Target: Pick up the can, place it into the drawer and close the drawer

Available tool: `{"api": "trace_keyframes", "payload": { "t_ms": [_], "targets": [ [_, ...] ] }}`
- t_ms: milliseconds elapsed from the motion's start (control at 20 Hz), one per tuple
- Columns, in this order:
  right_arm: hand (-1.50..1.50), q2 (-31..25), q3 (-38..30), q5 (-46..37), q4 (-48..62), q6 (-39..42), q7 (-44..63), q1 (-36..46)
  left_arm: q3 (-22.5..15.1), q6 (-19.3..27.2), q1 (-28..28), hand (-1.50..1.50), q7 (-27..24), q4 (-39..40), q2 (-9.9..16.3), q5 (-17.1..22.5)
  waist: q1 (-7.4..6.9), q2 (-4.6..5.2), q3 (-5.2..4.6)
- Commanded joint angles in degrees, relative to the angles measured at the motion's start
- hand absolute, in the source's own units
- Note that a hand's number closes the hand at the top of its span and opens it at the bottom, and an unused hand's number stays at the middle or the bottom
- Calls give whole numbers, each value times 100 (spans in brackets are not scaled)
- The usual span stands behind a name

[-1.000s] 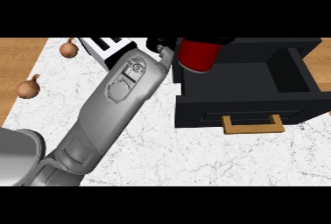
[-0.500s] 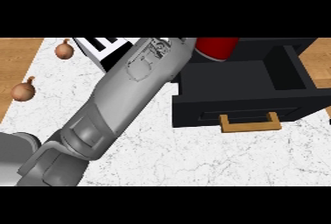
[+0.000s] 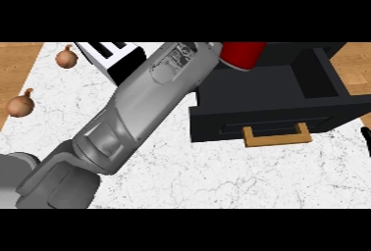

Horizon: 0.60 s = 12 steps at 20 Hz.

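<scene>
Finishes as I see them from my station

The surface (image 3: 217,171) reads to me as white marble with fine grey veins, edged by warm wood grain. The drawer (image 3: 319,105) looks matt black, its handle (image 3: 277,138) pale wood. I see a smooth, glossy red can (image 3: 243,54), a satin grey moulded forearm (image 3: 145,108), and two onions (image 3: 20,104) with dry brown skins.

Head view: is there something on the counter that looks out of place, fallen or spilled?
Nothing is spilled or damaged. The red can hangs tilted over the open black drawer, not yet set down. Two onions lie loose near the counter's left edge, both on the marble. A black-and-white box sits askew behind the left arm.
</scene>
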<state>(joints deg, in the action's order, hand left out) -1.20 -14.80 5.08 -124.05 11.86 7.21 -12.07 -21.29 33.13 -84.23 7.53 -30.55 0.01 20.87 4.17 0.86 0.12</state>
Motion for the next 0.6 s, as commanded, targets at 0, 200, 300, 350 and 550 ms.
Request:
{"api": "trace_keyframes", "payload": {
  "t_ms": [0, 200, 300, 350, 550],
  "targets": [
    [-150, 15, 49, -1, -159, -51, 171, 33, -164, -11, -294, 150, -100, 475, -1, 185, 35, 11, 0],
    [-150, -31, 111, -196, 36, -132, 133, 328, -441, 269, -286, 150, -268, 592, -1, 388, 122, 37, 3],
    [-150, -166, -133, 80, 214, -26, 115, 346, -612, 219, 22, 150, -570, 526, -1, 427, 69, 20, 2],
    [-150, -182, -150, 8, 290, -55, 28, 419, -658, 228, -83, 150, -532, 683, -1, 429, 116, 40, 5],
    [-150, -75, 88, -143, 443, -108, 49, 576, -993, 479, 101, 150, -665, 645, -1, 602, 192, 65, 6]
  ]
}}
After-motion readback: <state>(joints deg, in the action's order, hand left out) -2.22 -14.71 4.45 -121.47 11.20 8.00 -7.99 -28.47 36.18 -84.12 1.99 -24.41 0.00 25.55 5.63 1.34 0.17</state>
